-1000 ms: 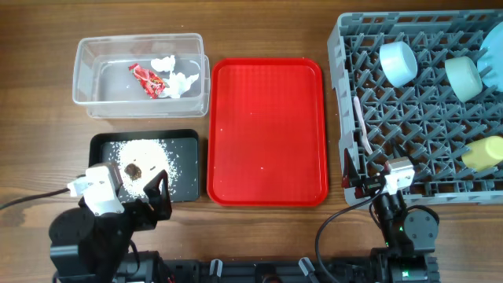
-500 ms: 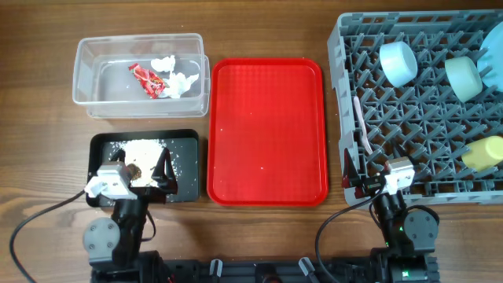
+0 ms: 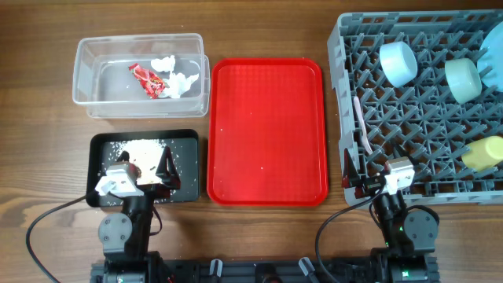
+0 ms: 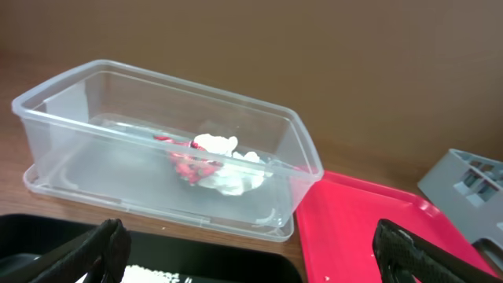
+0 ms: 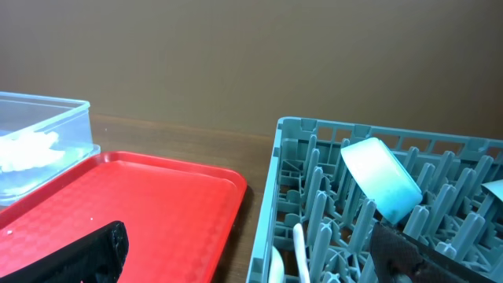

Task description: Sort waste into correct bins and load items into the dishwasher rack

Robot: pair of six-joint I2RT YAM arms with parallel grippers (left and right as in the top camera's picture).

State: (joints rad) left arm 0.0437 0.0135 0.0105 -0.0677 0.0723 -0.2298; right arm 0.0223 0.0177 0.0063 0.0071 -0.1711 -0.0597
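Note:
The clear tub [image 3: 83,79] holds the red wrapper [image 3: 148,80] and white tissue [image 3: 178,79]; both also show in the left wrist view, the wrapper [image 4: 185,162] and the tissue [image 4: 229,171]. White rice crumbs [image 3: 146,148] lie in the black tray [image 3: 189,171]. My left gripper [image 3: 143,165] is open and empty over the tray's front part, and hides most of the brown bit. The grey rack [image 3: 416,126] holds two pale bowls [image 3: 398,63] [image 3: 464,79], a plate edge [image 3: 493,43], a yellow cup [image 3: 483,152] and white cutlery [image 3: 363,126]. My right gripper [image 3: 369,176] is open and empty at the rack's front left corner.
The flat red tray [image 3: 267,130] lies between the bins and the rack, bare but for a few white specks. Cables run along the table's front edge by both arm bases.
My left arm has come down and a little forward over the black tray's front part. The right arm has not moved.

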